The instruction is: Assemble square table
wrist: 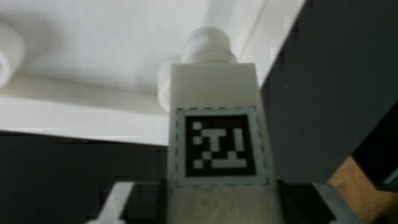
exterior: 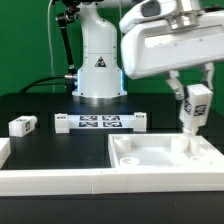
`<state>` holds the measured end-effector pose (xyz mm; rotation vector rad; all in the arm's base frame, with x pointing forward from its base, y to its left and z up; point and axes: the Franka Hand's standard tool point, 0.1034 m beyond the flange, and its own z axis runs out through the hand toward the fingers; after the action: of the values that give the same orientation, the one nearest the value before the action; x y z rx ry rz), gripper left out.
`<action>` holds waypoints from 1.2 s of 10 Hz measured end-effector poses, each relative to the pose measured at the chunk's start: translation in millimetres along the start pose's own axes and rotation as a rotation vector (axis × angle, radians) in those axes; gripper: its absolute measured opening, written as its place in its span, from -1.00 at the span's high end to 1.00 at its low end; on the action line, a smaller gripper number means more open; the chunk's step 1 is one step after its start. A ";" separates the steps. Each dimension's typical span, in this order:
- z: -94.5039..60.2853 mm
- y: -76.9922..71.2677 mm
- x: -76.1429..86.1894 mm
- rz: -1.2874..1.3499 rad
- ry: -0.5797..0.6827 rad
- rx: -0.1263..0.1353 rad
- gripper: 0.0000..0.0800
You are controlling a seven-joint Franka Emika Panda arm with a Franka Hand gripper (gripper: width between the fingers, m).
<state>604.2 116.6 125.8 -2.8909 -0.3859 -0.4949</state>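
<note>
Gripper [exterior: 194,96] clamped on upright tagged leg [exterior: 190,118], peg end at tabletop [exterior: 165,178] corner, another leg [exterior: 22,125] well apart

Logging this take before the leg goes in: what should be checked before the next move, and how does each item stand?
1. Gripper closed on the leg: ok.
2. Leg roughly upright, its pin pointing down: ok.
3. Tabletop lying rim side up under the leg: ok.
4. Pin lined up with a corner hole: cannot tell.
5. Pin already touching the tabletop: cannot tell.
6. Spare leg lying well away from the tabletop: ok.
</note>
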 end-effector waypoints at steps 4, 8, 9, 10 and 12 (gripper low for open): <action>2.0 5.1 -4.7 -0.001 0.027 -0.021 0.27; 10.9 18.7 3.6 -0.037 0.162 -0.083 0.27; 16.4 11.4 5.4 -0.009 0.128 -0.047 0.27; 14.9 9.8 14.3 -0.011 0.139 -0.044 0.27; 16.6 9.8 14.9 -0.010 0.139 -0.042 0.27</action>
<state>625.5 114.2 114.2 -2.8743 -0.3730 -0.7087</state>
